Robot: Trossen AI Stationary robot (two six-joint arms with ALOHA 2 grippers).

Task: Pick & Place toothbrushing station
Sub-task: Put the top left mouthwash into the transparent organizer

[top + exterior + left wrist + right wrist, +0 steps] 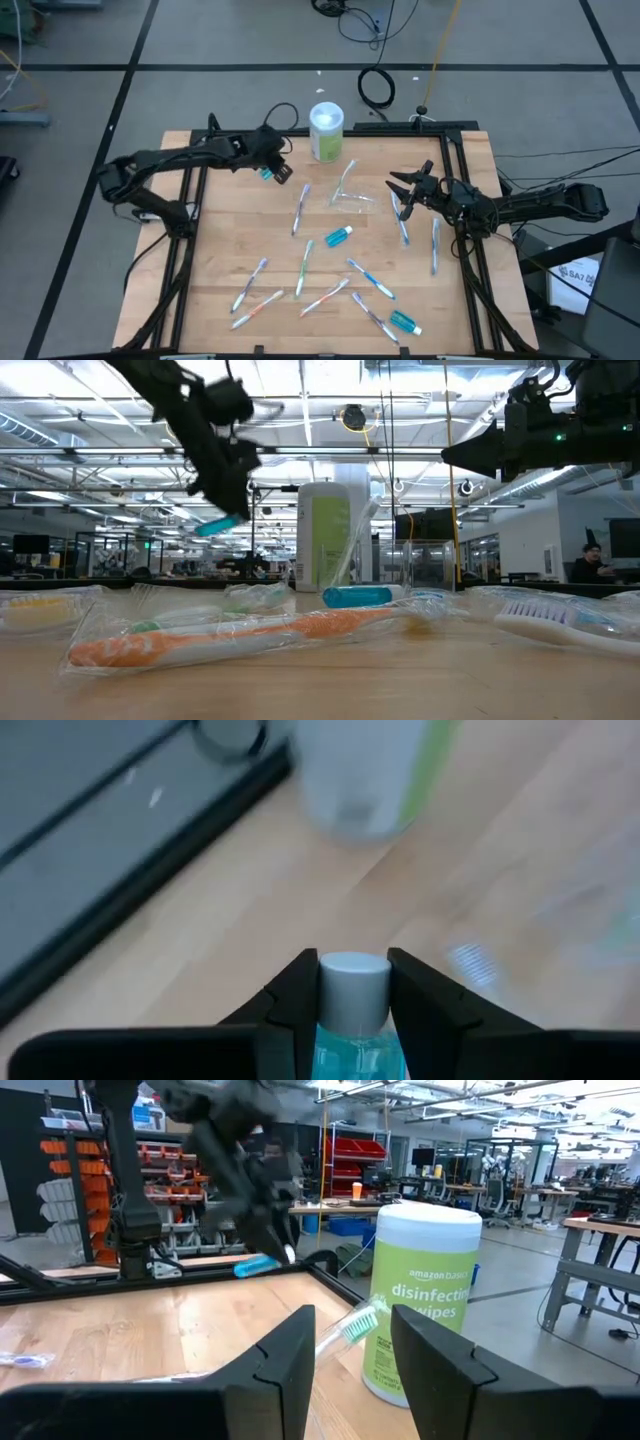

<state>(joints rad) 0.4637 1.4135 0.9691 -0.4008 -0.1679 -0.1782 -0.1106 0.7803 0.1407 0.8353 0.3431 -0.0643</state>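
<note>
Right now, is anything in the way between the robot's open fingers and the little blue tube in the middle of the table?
Nothing visible blocks it. The right gripper hangs open above the table, and the teal tube lies on bare wood. A wrapped toothbrush lies off to one side, near that gripper.

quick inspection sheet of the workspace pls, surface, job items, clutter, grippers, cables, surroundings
surface: wooden table in a black frame, no spills seen
job's things: wrapped toothbrushes scattered flat; one teal tube mid-table, another teal tube near the front edge; clear bag holding a toothbrush
clutter: disinfecting wipes canister upright at the back edge
grippers: left gripper raised above the table, shut on a third teal tube; right gripper open, empty, beside the bag
cables: coiled black cable and a yellow cable on the floor behind
surroundings: open workshop; a person seated far off
</note>
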